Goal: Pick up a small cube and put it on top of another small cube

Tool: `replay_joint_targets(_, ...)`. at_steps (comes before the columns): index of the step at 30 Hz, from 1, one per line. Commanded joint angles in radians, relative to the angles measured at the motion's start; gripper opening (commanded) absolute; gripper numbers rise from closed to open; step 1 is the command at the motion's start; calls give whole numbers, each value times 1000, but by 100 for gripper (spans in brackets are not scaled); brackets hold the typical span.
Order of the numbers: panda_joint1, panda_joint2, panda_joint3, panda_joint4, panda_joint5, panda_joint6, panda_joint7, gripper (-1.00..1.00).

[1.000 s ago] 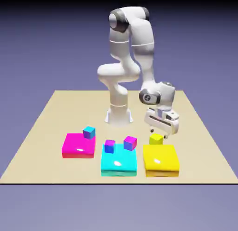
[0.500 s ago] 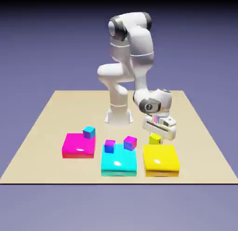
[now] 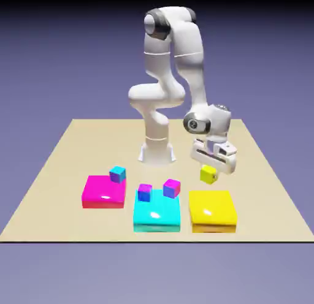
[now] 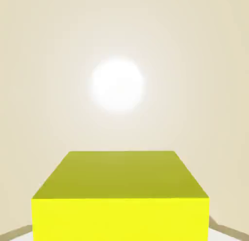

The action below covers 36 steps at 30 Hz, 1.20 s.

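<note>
The small yellow cube [image 3: 208, 174] hangs a little above the table, just behind the flat yellow plate [image 3: 212, 211], and my gripper [image 3: 209, 171] is shut on it. In the hand view the same cube [image 4: 120, 196] fills the bottom between the fingers and hides most of them, with the pale table and a bright glare spot beyond. The other small cube [image 3: 172, 187], blue, purple and magenta-red, rests on the back right corner of the cyan plate [image 3: 157, 216], to the exterior view's left of the gripper and lower.
A magenta-topped cube [image 3: 145, 192] sits on the cyan plate's back left. A cyan-topped cube [image 3: 117, 173] stands on the magenta plate [image 3: 101, 192] further left. The robot's base [image 3: 156, 151] rises behind the plates.
The gripper came down around the yellow cube, shut on it and lifted it off the table, moving slightly to the exterior view's right.
</note>
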Motion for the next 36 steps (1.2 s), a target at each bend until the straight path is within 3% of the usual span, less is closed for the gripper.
replay_joint_targets(1, -5, -16, 12, -8, 44, -1, -33, -100)
replay_joint_targets(5, -9, -63, 45, -30, 166, -7, -126, -100)
replay_joint_targets(26, 176, -364, -713, 105, 199, -365, -1018, -100)
replay_joint_targets(34, 154, -132, -726, 82, 149, -109, -982, -100)
replay_joint_targets(35, 154, -132, -726, 82, 149, -109, -982, 100)
replay_joint_targets(36, 154, -132, -726, 82, 149, -109, -982, 100)
